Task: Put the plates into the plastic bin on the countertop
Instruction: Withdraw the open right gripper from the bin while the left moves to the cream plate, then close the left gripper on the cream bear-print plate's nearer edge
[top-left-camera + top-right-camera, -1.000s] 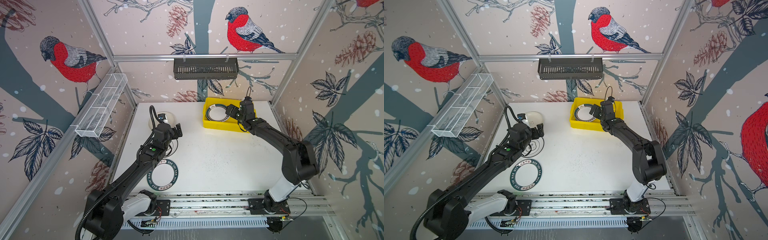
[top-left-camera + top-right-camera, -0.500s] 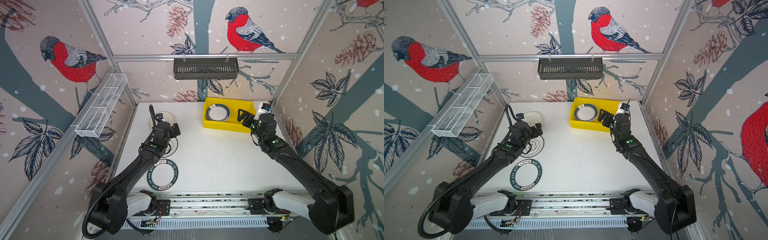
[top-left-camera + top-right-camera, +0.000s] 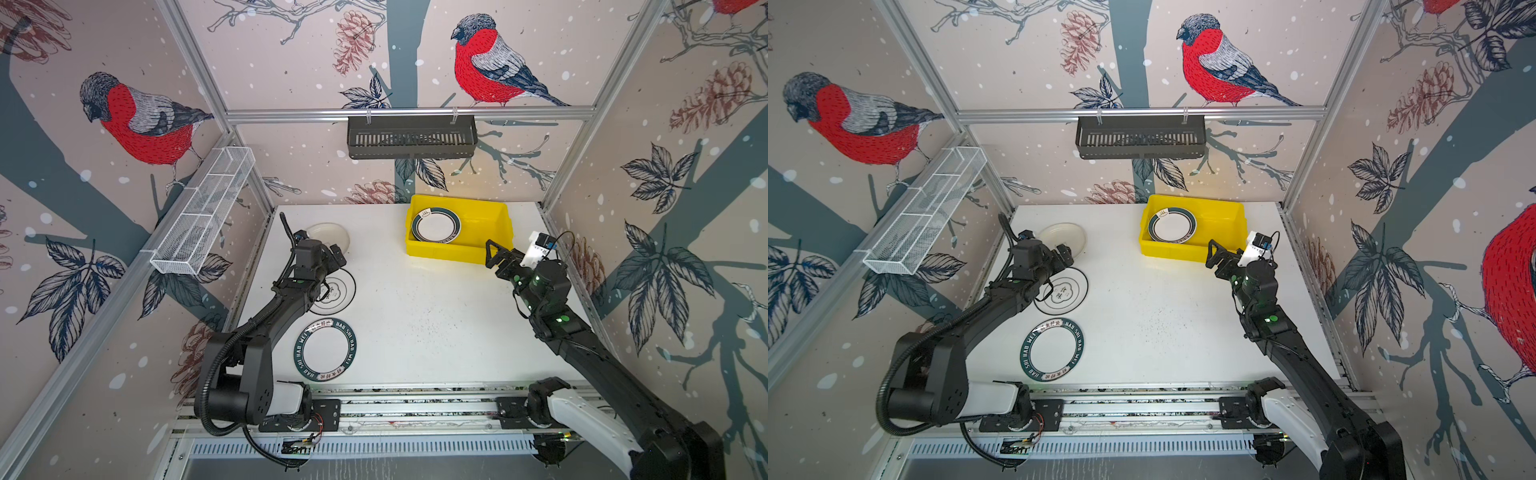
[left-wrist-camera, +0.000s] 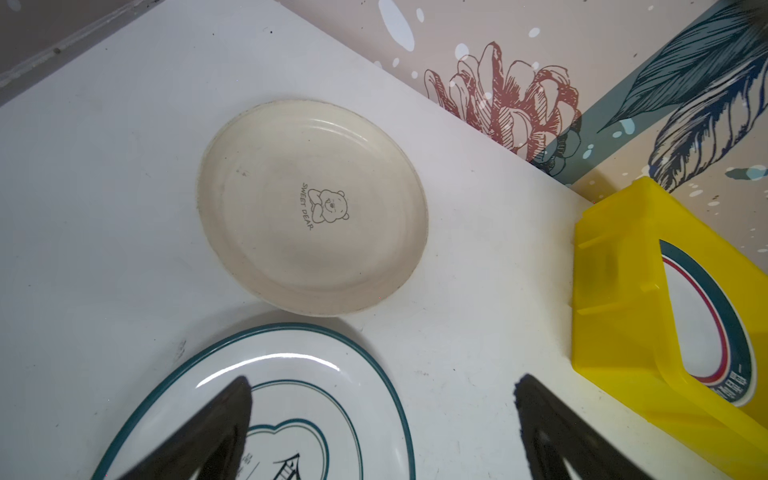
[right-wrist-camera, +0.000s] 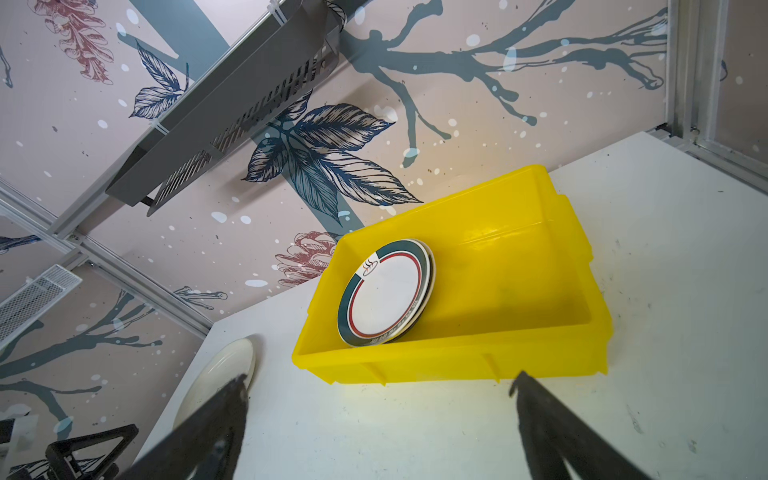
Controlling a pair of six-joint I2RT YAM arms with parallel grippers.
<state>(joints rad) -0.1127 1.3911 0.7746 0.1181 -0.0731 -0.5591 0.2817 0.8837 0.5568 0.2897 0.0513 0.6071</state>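
Withdrawn from the plastic bin (image 3: 453,252), right hand (image 5: 380,376) spreads wide, empty (left hand (image 4: 384,377) likewise).

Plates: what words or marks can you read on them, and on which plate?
"SWEET DEAR." on the centre of the cream plate, beside a bear drawing.
"HAO SHI HAO WEI" on the rim of the green-rimmed plate; its other characters are too small to read.
Too small to read: the centre characters on the ringed plate.
Blurred: the rim lettering on the red-ringed plate in the bin.
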